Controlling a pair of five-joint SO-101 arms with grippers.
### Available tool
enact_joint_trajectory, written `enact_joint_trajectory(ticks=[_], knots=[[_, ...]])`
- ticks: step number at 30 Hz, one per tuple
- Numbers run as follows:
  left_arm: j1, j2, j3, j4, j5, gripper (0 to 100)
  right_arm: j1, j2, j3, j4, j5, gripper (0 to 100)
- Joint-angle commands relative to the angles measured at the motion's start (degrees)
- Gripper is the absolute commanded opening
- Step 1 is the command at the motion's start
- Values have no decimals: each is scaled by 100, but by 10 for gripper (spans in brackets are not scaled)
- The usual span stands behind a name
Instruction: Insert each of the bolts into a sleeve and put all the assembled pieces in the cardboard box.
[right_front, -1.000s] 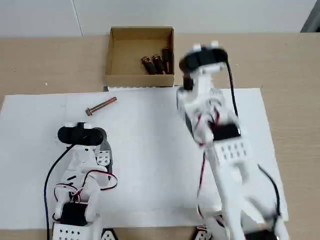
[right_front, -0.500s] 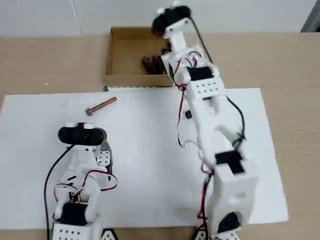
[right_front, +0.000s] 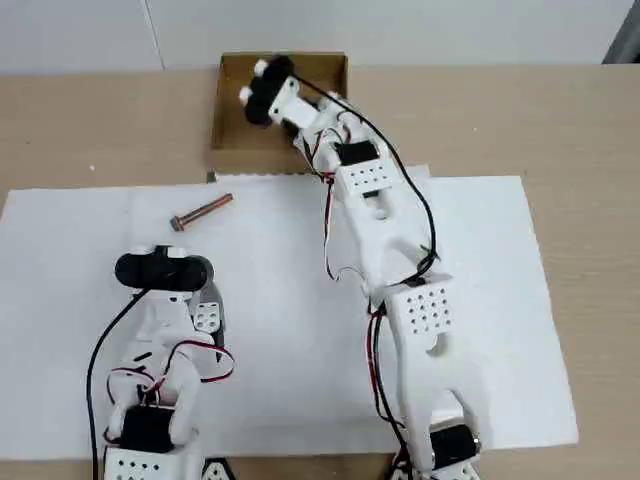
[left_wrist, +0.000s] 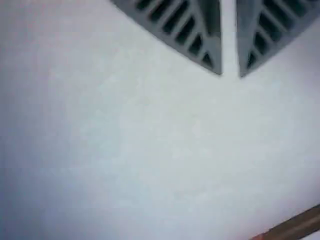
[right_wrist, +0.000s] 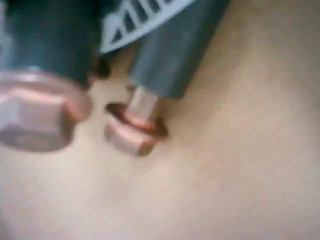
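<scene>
The cardboard box (right_front: 225, 110) stands at the table's back. My right gripper (right_front: 282, 112) is down inside it, shut on a dark sleeve (right_wrist: 47, 40) with a copper bolt head (right_wrist: 37, 115) sticking out, close to the box floor. One finger (right_wrist: 145, 20) shows beside that sleeve. A second sleeved bolt (right_wrist: 137, 127) lies on the box floor next to it. A bare copper bolt (right_front: 202, 213) lies on the white paper in front of the box. My left gripper (right_front: 210, 300) rests shut on the paper, just short of that bolt, whose end (left_wrist: 295, 227) shows in the left wrist view.
White paper (right_front: 300, 340) covers the table's front and middle, with bare wood (right_front: 560, 120) around it. The right arm stretches from the front edge up to the box and hides much of its inside.
The right arm has swung left from beside the box's right wall to over its middle and dropped into it. The left arm and the bare bolt have stayed put.
</scene>
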Motion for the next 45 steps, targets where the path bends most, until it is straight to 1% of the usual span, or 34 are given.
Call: enact_joint_trajectory(ticks=[1, 4, 11, 14, 18, 21, 30, 35, 37, 41, 45], knots=[[-26, -44, -40, 35, -35, 7, -66, 31, -642, -171, 114, 196], [-26, -44, -40, 35, -35, 7, -75, 84, -668, -171, 114, 177], [-26, -44, -40, 35, -26, 7, -31, -4, -738, -127, 114, 59], [-26, -44, -40, 35, -26, 7, -13, -303, -1020, 593, 105, 1], [-26, -44, -40, 35, -26, 7, 40, -725, -1125, 1807, 26, 3], [-26, -44, -40, 35, -26, 7, 92, -1130, -1292, 2527, -387, 3], [-26, -44, -40, 35, -26, 7, 171, -2246, -1336, 4998, -1169, 3], [-35, -44, -40, 35, -26, 7, 145, -2571, -1336, 6176, -1934, 3], [-35, -44, -40, 35, -26, 7, 163, -2651, -1310, 6422, -2312, 3], [-35, -44, -40, 35, -18, 7, 189, -2765, -1222, 6466, -3059, 3], [-35, -44, -40, 35, -18, 7, 251, -2958, -501, 6466, -3868, 4]])
